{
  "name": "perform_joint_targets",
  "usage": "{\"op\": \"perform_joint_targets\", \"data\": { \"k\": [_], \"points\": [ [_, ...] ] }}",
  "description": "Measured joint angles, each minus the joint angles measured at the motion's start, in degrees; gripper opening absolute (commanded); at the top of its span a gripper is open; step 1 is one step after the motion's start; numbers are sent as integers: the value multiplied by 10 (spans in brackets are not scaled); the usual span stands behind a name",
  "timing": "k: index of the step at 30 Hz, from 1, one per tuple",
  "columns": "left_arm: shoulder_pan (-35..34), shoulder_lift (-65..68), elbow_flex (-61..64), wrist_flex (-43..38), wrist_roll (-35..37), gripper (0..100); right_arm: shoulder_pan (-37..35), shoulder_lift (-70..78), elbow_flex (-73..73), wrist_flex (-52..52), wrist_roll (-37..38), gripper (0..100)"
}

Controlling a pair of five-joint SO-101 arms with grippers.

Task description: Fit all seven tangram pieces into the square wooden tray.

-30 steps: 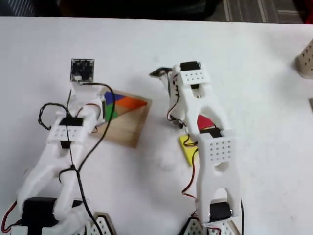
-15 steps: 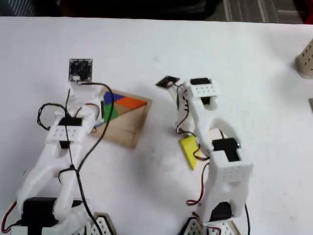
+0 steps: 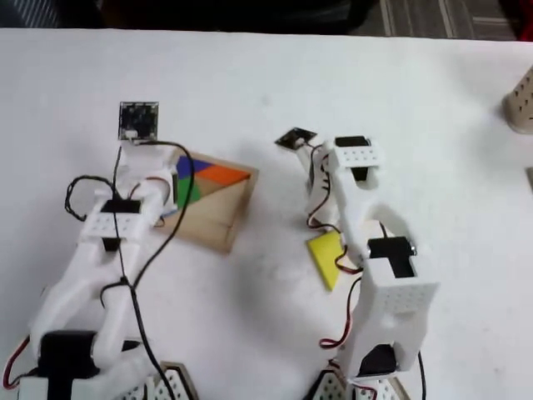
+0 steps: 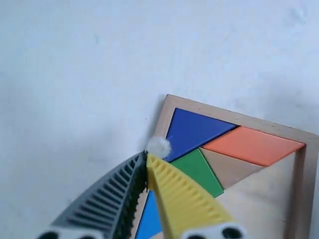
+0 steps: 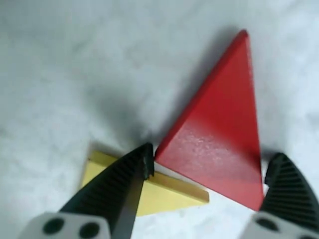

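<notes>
Tangram tray holds blue triangle, orange parallelogram and green square; at its 3 o'clock we log red triangle and yellow piece not yet in, right gripper wide astride the red, left gripper pinched closed at the tray corner.

White table, matte, lightly scuffed. Beige perforated holder at the right edge, toward the far right corner, cut off by the frame. Small dark item at the same edge, nearer; cannot tell what. Beyond the far edge: dark floor, and a striped mat past the far right.
</notes>
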Motion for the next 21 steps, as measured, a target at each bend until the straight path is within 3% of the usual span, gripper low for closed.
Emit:
{"op": "perform_joint_targets", "data": {
  "k": [3, 8, 12, 21],
  "points": [
    [-4, 21, -12, -4, 0, 20, -6, 2, -5, 0, 0, 330],
    [-5, 26, -18, -8, 0, 20, -6, 5, -13, -2, 0, 197],
    [-5, 26, -19, -8, 0, 20, -6, 5, -22, -10, -3, 191],
    [-6, 26, -19, -8, 0, 20, -8, 5, -28, -4, -130, 188]
  ]
}}
